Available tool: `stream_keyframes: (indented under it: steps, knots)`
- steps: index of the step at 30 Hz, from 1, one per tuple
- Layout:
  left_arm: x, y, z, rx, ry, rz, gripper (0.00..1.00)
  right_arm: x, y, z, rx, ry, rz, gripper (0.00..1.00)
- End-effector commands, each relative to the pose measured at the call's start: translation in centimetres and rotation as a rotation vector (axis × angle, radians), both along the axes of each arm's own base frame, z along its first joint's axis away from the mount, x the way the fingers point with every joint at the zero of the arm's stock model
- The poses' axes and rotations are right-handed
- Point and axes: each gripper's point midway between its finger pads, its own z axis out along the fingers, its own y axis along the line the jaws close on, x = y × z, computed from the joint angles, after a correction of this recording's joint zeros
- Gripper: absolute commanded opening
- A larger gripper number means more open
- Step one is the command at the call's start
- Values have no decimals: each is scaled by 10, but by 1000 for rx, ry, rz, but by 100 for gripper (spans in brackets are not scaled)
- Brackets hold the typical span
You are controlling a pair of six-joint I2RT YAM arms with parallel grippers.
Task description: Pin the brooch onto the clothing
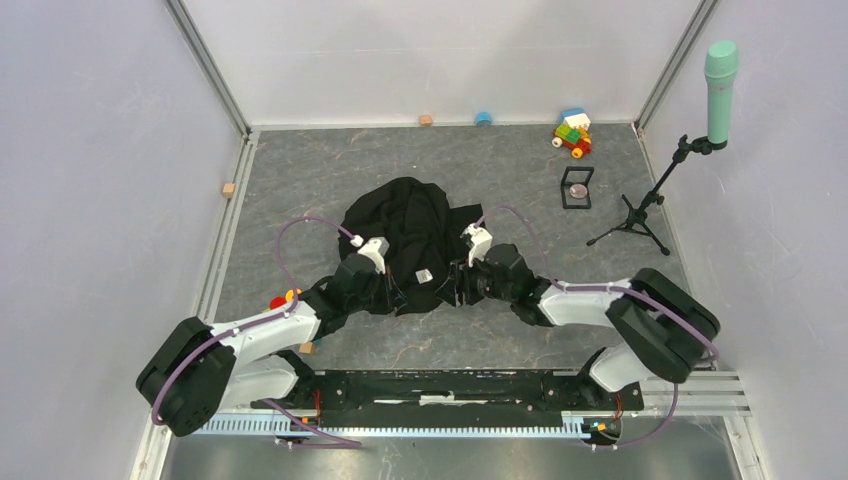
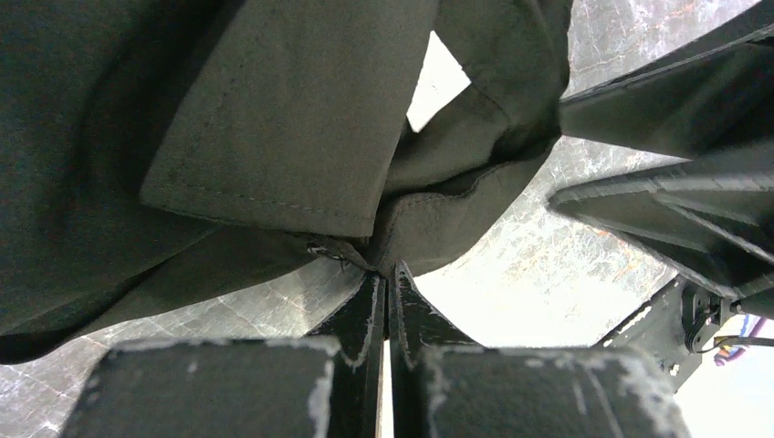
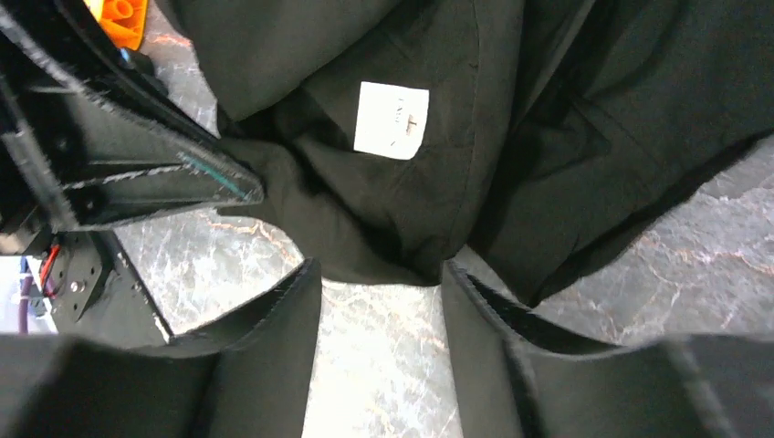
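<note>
Jaws pressed together, the left gripper [image 2: 385, 272] pinches the shirt [image 1: 400, 225] hem at centre frame; the right gripper [image 3: 381, 278] stands spread at that edge. The brooch [image 1: 578, 190] sits upper right, across the table [image 1: 500, 170].

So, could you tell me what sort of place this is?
Probably a robot lab cell: white walls in aluminium framing, a marble-look table, and props like a toy car, a microphone and a shirt.
</note>
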Motion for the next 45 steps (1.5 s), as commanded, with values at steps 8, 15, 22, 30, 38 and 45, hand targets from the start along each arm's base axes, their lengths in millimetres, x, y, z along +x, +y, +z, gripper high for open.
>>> stream_keyframes:
  steps: [8,15,22,30,38,45]
  knots:
    - [-13,-31,21,-59,-53,-170,2,25,0,31,21,-133,-85,0]
    - [-36,-92,33,-69,-83,-309,3,27,-75,48,-159,-255,-297,0]
    - [-65,-153,55,-125,-105,-483,31,9,-141,65,-259,-317,-443,0]
    - [-34,-109,100,-10,-196,-294,100,0,-189,99,-306,-385,-588,0]
    - [37,-4,136,-67,-212,63,100,-3,-211,108,-327,-419,-663,0]
    - [85,30,119,21,-211,213,100,-4,-206,99,-325,-403,-642,0]
